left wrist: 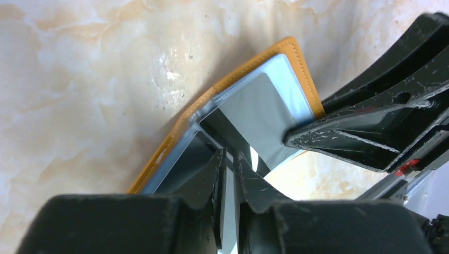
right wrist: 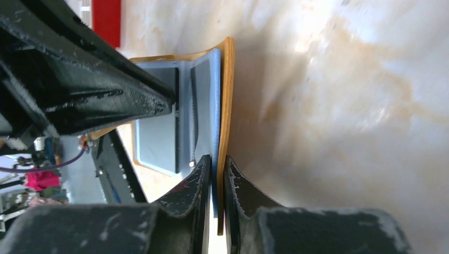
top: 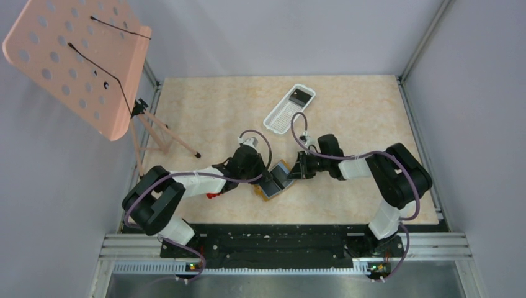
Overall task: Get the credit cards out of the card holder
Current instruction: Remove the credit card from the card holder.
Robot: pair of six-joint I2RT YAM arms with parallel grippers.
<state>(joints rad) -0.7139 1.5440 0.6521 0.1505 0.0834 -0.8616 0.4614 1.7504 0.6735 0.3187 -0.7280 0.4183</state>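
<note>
Marbled beige surface point(top: 347, 118) carries the card holder point(top: 275, 181), open between both arms. The left tool point(left wrist: 230, 164) is over the holder's inner face, pressed nearly together; the tan flap is pinched in the right tool point(right wrist: 216, 164). Spreading it looks the step in hand; grey credit cards point(right wrist: 157, 132) sit pocketed inside, so next one tool must pinch a card's edge. No writing legible

This looks like a robotics lab test cell. A left arm point(top: 186, 183) and a right arm point(top: 372, 167), both trailing purple cables point(top: 265, 141), are bolted to a metal rail point(top: 279, 251) at the edge of a marble-patterned table point(top: 360, 118). Plain grey walls point(top: 279, 31) and aluminium frame posts point(top: 425, 37) box the table in. A pink perforated stand point(top: 74, 56) and a white slotted tray point(top: 277, 119) sit inside.
</note>
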